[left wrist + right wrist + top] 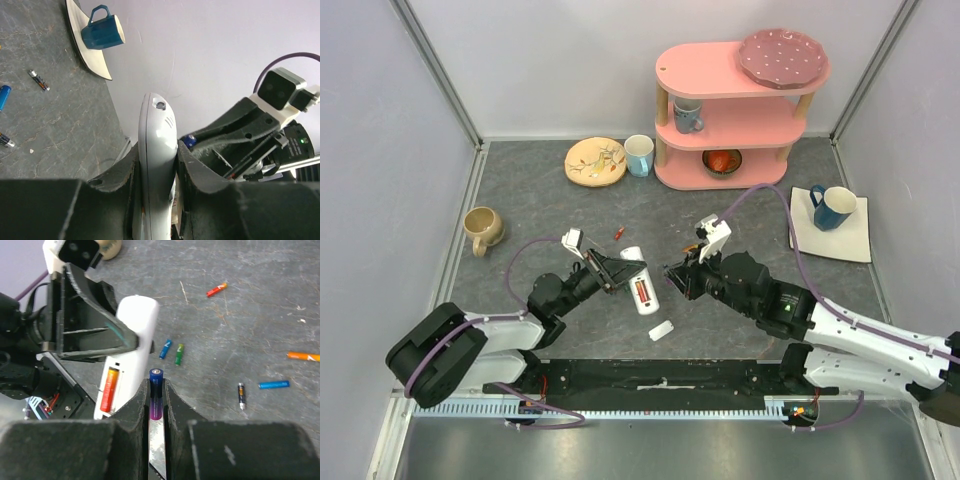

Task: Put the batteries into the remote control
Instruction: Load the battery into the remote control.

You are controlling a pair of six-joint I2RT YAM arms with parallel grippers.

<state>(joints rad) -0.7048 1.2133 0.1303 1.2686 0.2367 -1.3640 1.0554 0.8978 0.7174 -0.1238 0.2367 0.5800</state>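
Observation:
My left gripper (613, 270) is shut on the white remote control (640, 282), which lies back up with its battery bay open. In the left wrist view the remote (157, 160) stands edge-on between the fingers (120, 175). One orange-red battery (110, 389) sits in the bay of the remote (132, 340). My right gripper (156, 382) is shut on a blue and purple battery (156, 395), its tip just right of the remote's open bay. Loose batteries lie on the table: blue (165, 348), green (179, 354), red-orange (216, 289), dark (241, 395), blue (274, 385), orange (303, 356).
The small white back cover (661, 329) lies near the front edge. A tan mug (482, 228) stands at left. A patterned plate (595, 161) and a cup (639, 154) are at the back. A pink shelf (740, 110) holds dishes. A blue mug (833, 205) stands on a white mat at right.

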